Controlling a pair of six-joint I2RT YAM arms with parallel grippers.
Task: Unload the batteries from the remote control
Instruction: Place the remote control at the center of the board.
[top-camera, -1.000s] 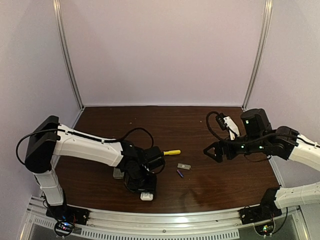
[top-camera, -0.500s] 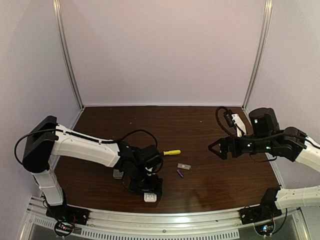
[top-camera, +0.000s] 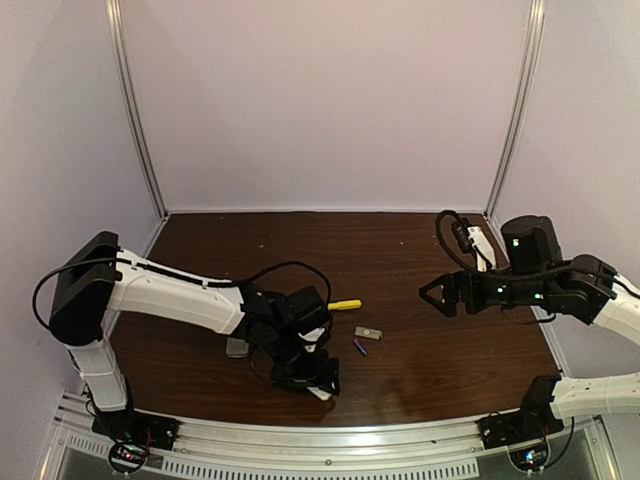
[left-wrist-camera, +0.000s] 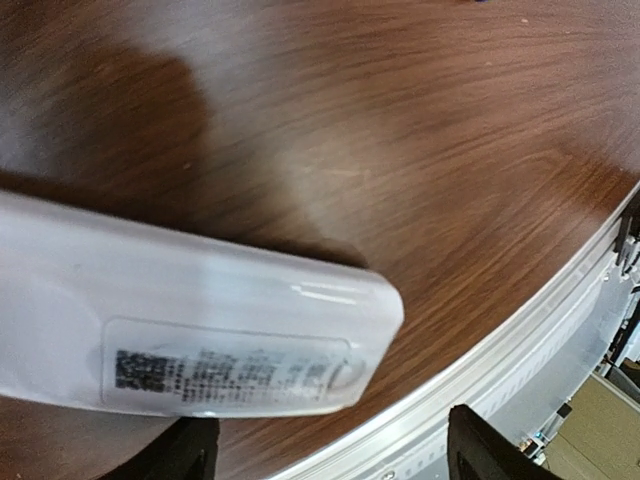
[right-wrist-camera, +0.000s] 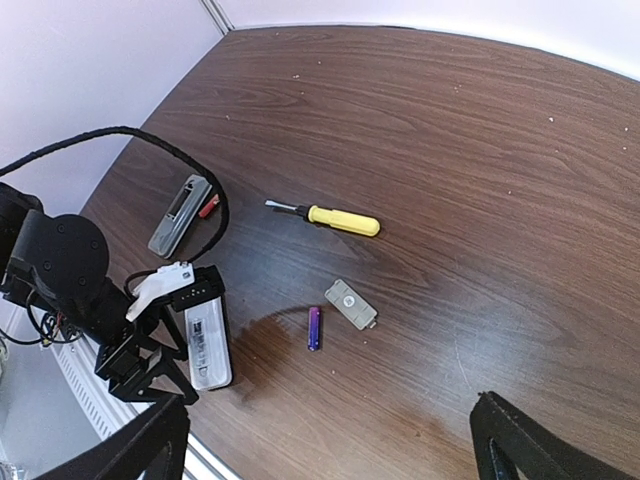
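Note:
A white remote control (right-wrist-camera: 205, 345) lies label-up on the table near the front edge, and it takes up the lower left of the left wrist view (left-wrist-camera: 180, 330). My left gripper (top-camera: 318, 385) hangs right over it, open, fingertips (left-wrist-camera: 485, 452) wide apart and off the remote. One purple battery (right-wrist-camera: 314, 328) lies loose on the wood (top-camera: 360, 347). A red battery (right-wrist-camera: 208, 207) rests against a grey remote (right-wrist-camera: 180, 213). My right gripper (top-camera: 432, 297) hovers open and empty over the right side of the table.
A yellow-handled screwdriver (right-wrist-camera: 340, 219) and a small grey cover plate (right-wrist-camera: 352, 304) lie mid-table near the purple battery. A black cable (right-wrist-camera: 150, 150) loops over the grey remote. The metal rail of the table's front edge (left-wrist-camera: 520, 340) runs just beyond the white remote.
My left gripper has slid right along the front edge with the white remote, and its jaws have widened off it. The right arm has drawn back a little to the right.

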